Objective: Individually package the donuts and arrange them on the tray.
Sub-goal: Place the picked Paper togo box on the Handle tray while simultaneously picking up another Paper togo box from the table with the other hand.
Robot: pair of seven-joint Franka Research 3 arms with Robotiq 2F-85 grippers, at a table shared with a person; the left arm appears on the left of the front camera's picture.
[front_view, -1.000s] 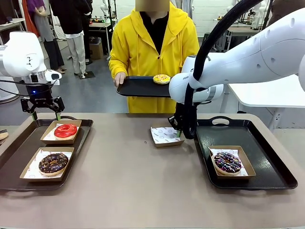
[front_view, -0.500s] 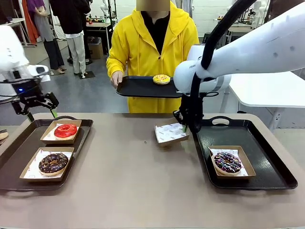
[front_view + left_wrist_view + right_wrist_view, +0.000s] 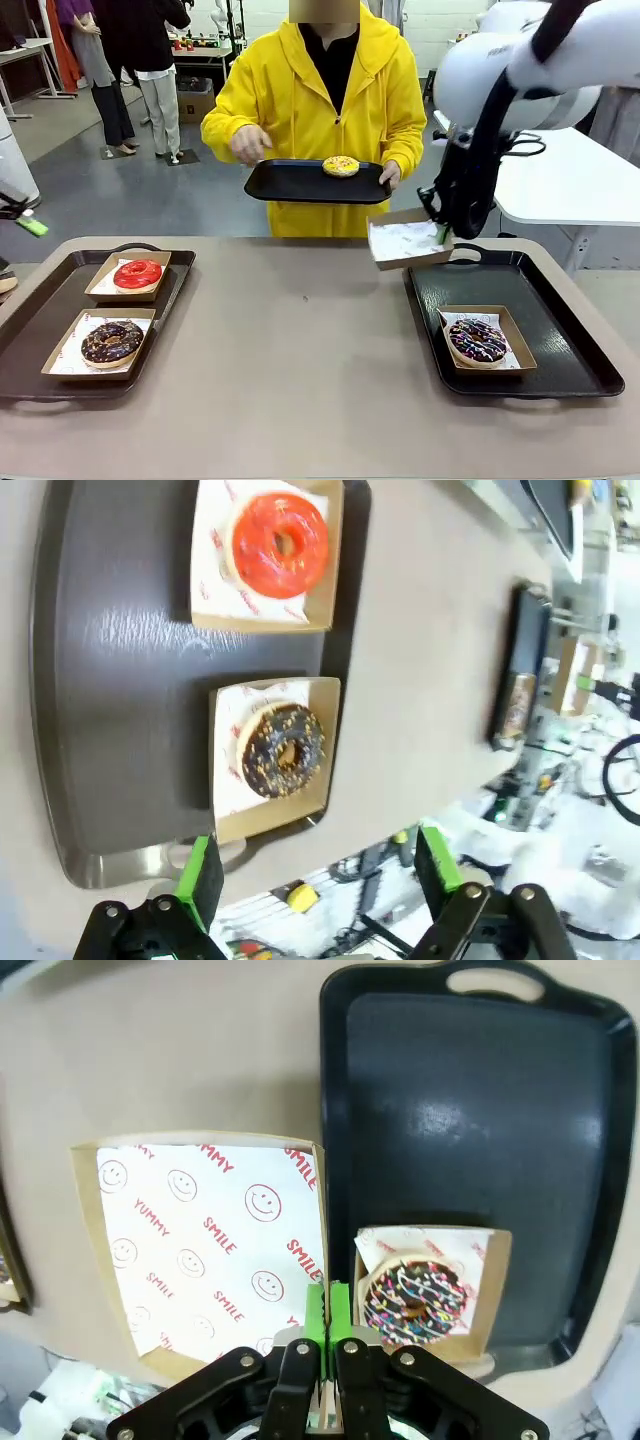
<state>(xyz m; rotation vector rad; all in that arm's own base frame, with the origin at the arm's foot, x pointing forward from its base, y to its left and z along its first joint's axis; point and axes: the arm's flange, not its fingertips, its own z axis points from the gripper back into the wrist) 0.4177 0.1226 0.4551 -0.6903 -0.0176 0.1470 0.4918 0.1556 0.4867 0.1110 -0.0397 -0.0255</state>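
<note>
Risk: empty box, pinched by one wall only in right hand, tilted, liable to swing or slip free. Fingers together on that wall. Yellow donut upper centre on person's tray, up-left of hand, apart. Left hand spread wide, empty, above chocolate donut.

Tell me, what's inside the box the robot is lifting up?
Just paper. The lifted box holds only a white liner printed with smileys, no donut yet. The right gripper pinches its edge, hiding a small bit of the liner there.
</note>
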